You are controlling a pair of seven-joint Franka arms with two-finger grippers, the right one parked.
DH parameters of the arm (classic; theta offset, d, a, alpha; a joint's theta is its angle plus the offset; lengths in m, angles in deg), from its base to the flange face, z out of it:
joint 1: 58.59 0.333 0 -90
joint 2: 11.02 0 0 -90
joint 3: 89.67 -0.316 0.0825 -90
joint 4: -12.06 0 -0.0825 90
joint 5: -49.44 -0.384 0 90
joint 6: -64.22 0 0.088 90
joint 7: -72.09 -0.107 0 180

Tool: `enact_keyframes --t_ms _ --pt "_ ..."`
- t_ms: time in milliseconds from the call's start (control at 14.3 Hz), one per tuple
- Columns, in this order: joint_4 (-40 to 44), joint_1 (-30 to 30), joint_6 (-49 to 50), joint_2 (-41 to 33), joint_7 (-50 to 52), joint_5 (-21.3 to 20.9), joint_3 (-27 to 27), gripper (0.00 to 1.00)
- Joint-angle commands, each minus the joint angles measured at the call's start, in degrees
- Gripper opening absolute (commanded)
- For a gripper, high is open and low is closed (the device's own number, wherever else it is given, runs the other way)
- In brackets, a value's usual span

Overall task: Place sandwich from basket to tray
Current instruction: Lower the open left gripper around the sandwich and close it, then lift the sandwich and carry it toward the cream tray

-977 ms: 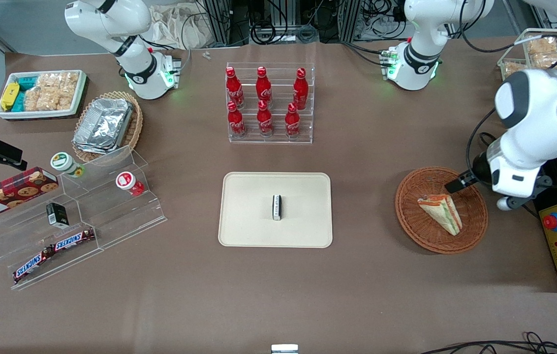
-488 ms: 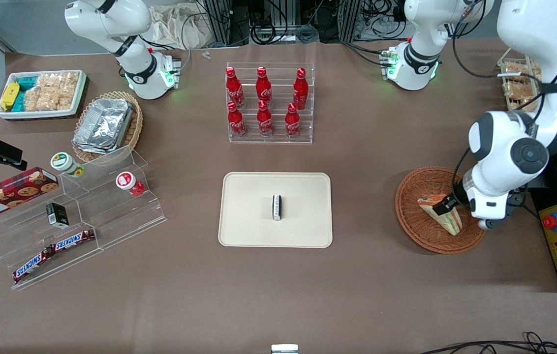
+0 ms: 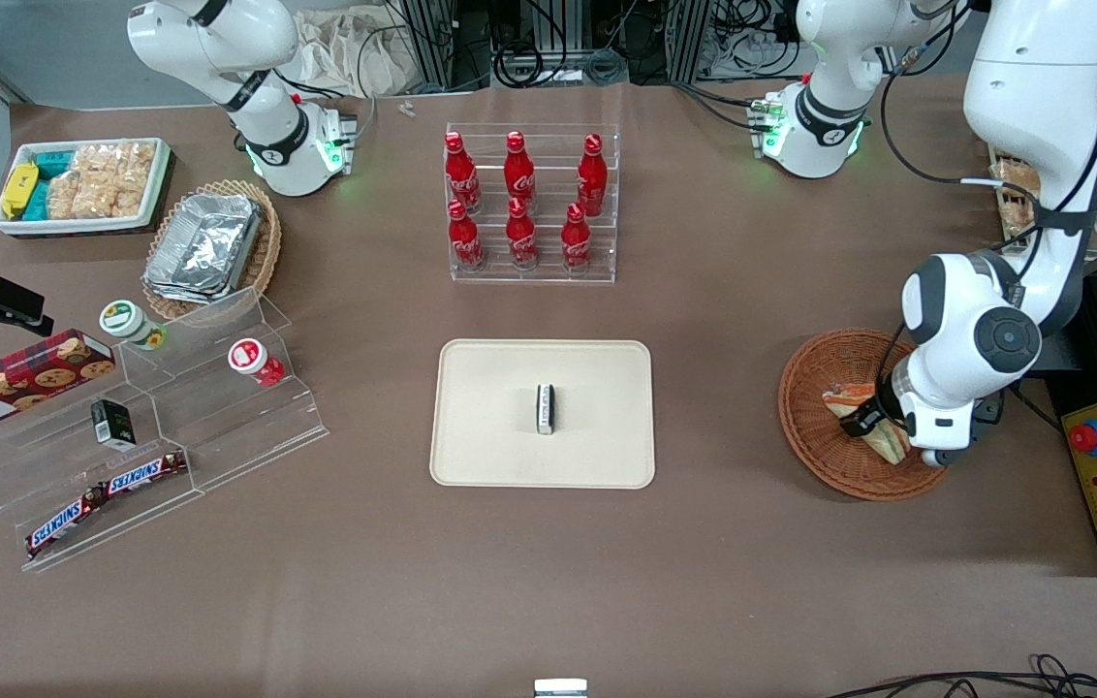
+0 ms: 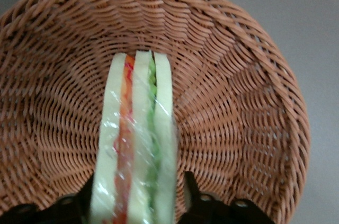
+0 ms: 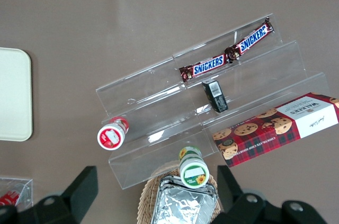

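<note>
From the front view I see my gripper point(image 3: 866, 423) low inside the basket point(image 3: 815, 431), which stands toward the working arm's end of the table. The gripper is right at the sandwich point(image 3: 849, 396), and the arm's white wrist covers a part of it. The sandwich lies in the basket, and I see only its pale bread with an orange edge. The tray point(image 3: 490, 427) is in the middle of the table, well apart from the basket, with a small black-white block point(image 3: 545, 408) at its centre. Farther from the camera than the tray stands a clear rack of red bottles point(image 3: 524, 204).

In the left wrist view the sandwich point(image 4: 136, 144) stands on its edge in the basket point(image 4: 238, 102), wrapped in clear film, with an orange layer and a green layer between three slices of bread. The two dark fingers point(image 4: 190, 187) are spread, one on each side of the sandwich. They are very near the bread, but I cannot tell if they already press on it.

In the right wrist view I see one rim of the tray point(image 5: 26, 97), a clear stepped stand point(image 5: 222, 107) with two chocolate bars point(image 5: 228, 54), a red-lidded cup point(image 5: 112, 135), a green-lidded cup point(image 5: 192, 170), a small black box point(image 5: 216, 96) and a red cookie box point(image 5: 280, 126).
</note>
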Motion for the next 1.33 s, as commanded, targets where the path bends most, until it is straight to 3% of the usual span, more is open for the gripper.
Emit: enact_keyframes --t_ms 0,140,349,628,767,977,1256 --pt "0.3 -0.1 -1.0 -0.1 0.7 -1.5 -0.2 0.0" --pt "0.3 -0.1 1.2 -3.3 0.3 -2.0 -0.2 0.0" --pt "3.2 -1.1 14.2 -11.0 0.1 -1.8 0.9 0.0" --pt "4.4 -1.6 20.2 -16.7 -5.7 -1.8 10.5 0.0" --pt "5.0 -1.6 20.2 -16.0 -10.0 -1.6 16.2 0.0" --pt "9.5 -1.6 19.5 -8.3 -15.5 -1.7 24.3 0.0" --pt "11.1 -6.4 8.8 0.5 -14.4 -2.2 25.8 0.0"
